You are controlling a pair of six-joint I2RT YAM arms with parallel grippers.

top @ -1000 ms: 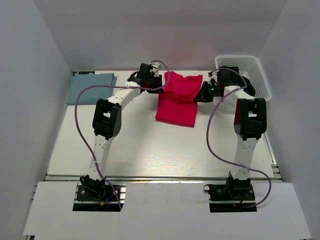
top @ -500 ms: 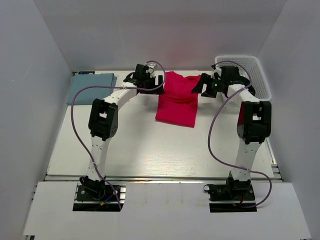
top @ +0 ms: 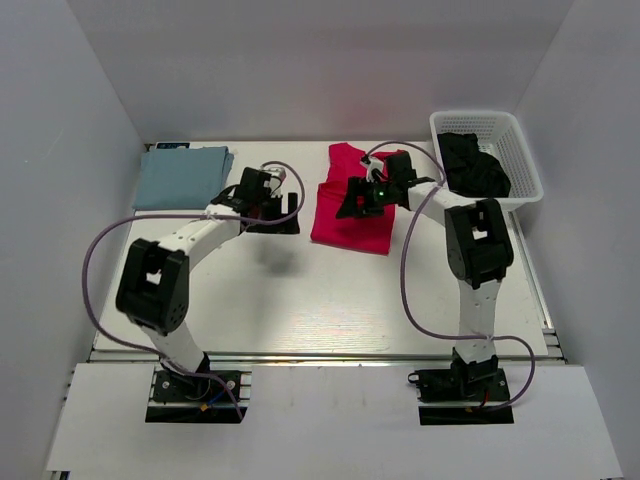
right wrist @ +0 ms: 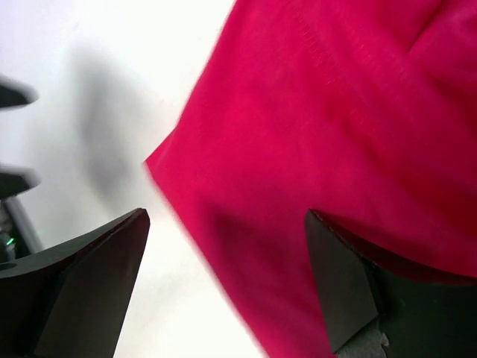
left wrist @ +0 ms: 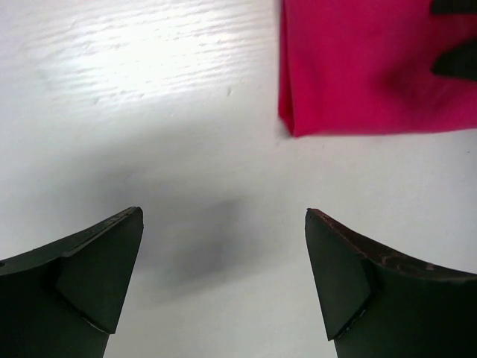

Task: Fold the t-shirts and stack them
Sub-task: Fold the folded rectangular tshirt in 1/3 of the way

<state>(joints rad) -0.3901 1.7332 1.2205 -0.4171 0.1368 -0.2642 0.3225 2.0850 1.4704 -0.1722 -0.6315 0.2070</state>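
- While the red t-shirt [top: 350, 228] lies folded, the left gripper [left wrist: 223, 218] is held spread over bare table [top: 300, 290] beside it.
- The right gripper [right wrist: 225, 218] is held spread above the cloth.

The right gripper [right wrist: 225, 224] stands with its two black fingers [right wrist: 89, 268] spread wide and nothing between them, over a bright crimson red soft cloth t-shirt [right wrist: 335, 112] filling the area ahead and to the right, its edge running diagonally beside the white tabletop [right wrist: 89, 60] on the left.
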